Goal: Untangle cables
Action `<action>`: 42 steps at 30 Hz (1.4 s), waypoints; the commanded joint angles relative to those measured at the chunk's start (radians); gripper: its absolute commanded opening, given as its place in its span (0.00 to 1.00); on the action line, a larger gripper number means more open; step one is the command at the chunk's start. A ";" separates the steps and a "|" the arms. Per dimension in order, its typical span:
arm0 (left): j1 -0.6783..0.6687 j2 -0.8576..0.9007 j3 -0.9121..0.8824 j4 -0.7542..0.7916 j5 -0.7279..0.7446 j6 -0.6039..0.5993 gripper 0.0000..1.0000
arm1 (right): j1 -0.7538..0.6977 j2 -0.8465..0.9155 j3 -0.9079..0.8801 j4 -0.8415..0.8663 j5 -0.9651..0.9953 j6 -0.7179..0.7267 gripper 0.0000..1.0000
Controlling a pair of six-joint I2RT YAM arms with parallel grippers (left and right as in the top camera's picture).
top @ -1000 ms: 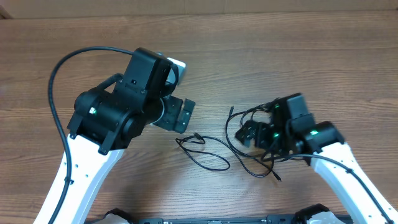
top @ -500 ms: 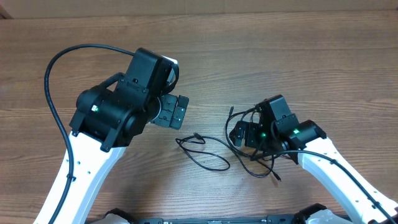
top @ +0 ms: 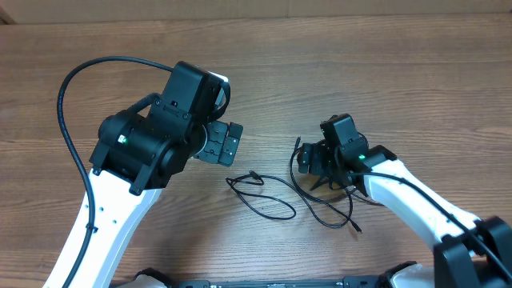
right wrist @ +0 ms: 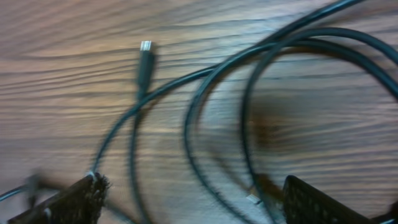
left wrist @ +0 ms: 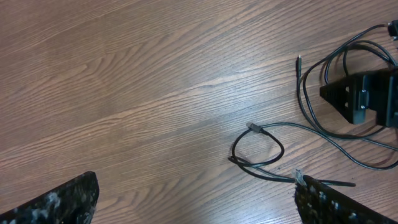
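Quick update from the remote seat. Over the last second the right claw (top: 310, 158) swings up and to the left from right-centre of the overhead frame. It now sits right over the top edge of the clump (top: 324, 196) of cables (top: 336, 212). The clump looks about the same shape as a second ago, so I'd say nothing has been pulled loose yet.

In the right wrist view the fingers (right wrist: 68, 202) sit spread wide at the bottom corners. Several strands run across the gap and a plug (right wrist: 145, 55) lies upper left, so that claw is open and holding nothing.

The left claw (top: 224, 144) nudges a bit early on, then parks left of centre. Its fingers (left wrist: 56, 199) are wide apart too, empty, hanging above bare tabletop (left wrist: 124, 74).

The loose strand (top: 264, 196) with the small loop lies in the lower middle, just where it was. I can't tell if it's still hooked into the clump.

My read is that the right side is lining up a grab on the clump, and the untangling has barely started.
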 commanded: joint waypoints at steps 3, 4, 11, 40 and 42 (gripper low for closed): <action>0.004 0.006 0.000 0.003 -0.018 -0.013 1.00 | 0.003 0.035 -0.003 0.025 0.149 0.144 0.76; 0.004 0.006 0.000 0.003 -0.018 -0.013 1.00 | 0.003 0.035 -0.003 0.031 0.149 0.144 0.72; 0.004 0.006 0.000 0.003 -0.018 -0.013 1.00 | 0.003 0.036 -0.003 0.037 0.151 0.130 0.45; 0.004 0.008 0.000 0.003 -0.018 -0.013 1.00 | 0.004 0.041 -0.037 0.084 0.208 0.130 0.50; 0.004 0.008 0.000 0.003 -0.018 -0.013 1.00 | 0.004 0.041 -0.062 0.116 0.208 0.130 0.51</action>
